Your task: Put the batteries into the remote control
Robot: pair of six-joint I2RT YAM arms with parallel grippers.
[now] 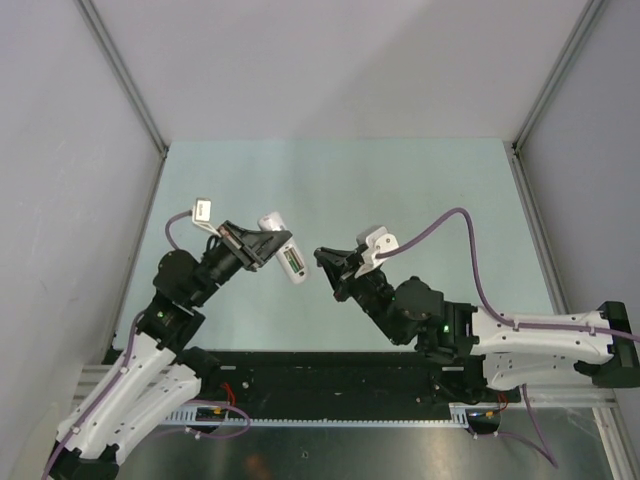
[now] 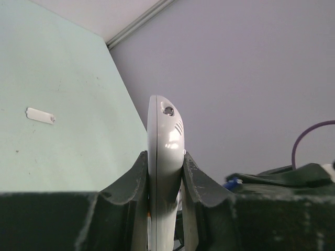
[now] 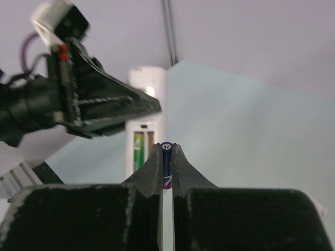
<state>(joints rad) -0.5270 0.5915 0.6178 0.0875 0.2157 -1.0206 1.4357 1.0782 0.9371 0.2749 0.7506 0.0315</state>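
My left gripper (image 1: 277,250) is shut on the white remote control (image 1: 272,222) and holds it off the table. In the left wrist view the remote (image 2: 165,130) stands edge-on between the fingers. Its open back compartment faces my right arm, with a green battery (image 3: 138,151) lying in one slot and the other slot (image 3: 150,142) bare. My right gripper (image 1: 322,257) is shut on the purple battery (image 3: 166,157), whose end pokes out at the fingertips. That battery sits a short way from the compartment, apart from the remote.
A small flat white cover piece (image 2: 40,115) lies on the pale green tabletop (image 1: 400,200). Grey walls close in the table on the left, right and back. Cables loop from both wrists.
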